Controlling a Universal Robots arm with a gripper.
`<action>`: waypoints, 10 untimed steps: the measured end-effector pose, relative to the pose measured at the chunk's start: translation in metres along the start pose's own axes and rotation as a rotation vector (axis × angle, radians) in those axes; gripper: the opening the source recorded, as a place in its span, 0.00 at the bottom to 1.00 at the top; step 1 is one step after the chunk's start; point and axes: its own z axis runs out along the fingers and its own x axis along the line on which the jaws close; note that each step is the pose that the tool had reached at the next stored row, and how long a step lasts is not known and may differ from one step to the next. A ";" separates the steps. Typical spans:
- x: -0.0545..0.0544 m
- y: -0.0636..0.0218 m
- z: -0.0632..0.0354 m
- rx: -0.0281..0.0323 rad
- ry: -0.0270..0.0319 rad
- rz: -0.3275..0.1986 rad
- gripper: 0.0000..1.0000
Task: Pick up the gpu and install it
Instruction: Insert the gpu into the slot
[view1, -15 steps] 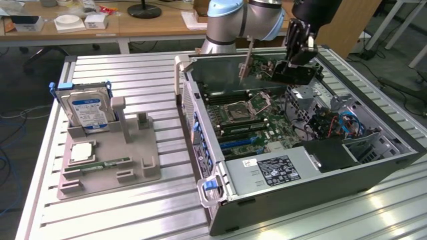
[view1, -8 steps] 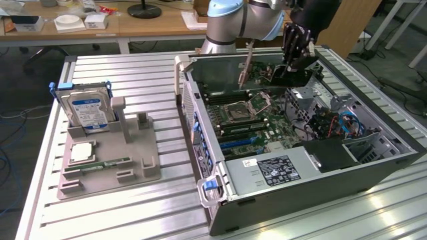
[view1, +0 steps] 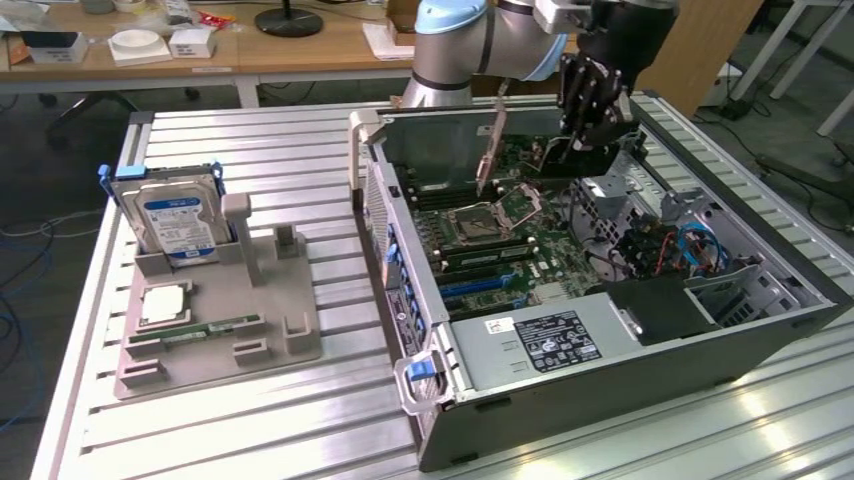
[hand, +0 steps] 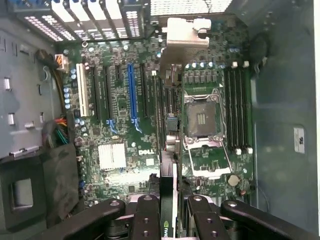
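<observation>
Your worktop is a ribbed aluminium surface. On it, toward the exterior view's left, you have a grey parts holder. Near it, toward the right, an open computer case lies on its side.

DELL on motherboard; partial NVIDIA mark on gpu.

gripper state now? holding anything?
Gripper: closed on the gpu, which it holds edge-on between its fingers.
</observation>
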 end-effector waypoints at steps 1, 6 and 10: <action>0.000 0.0003 0.0010 -0.0001 0.0000 -0.003 0.26; 0.001 0.0006 0.0033 0.0064 0.0005 -0.025 0.26; 0.002 0.0027 0.0049 0.0413 -0.0032 -0.032 0.26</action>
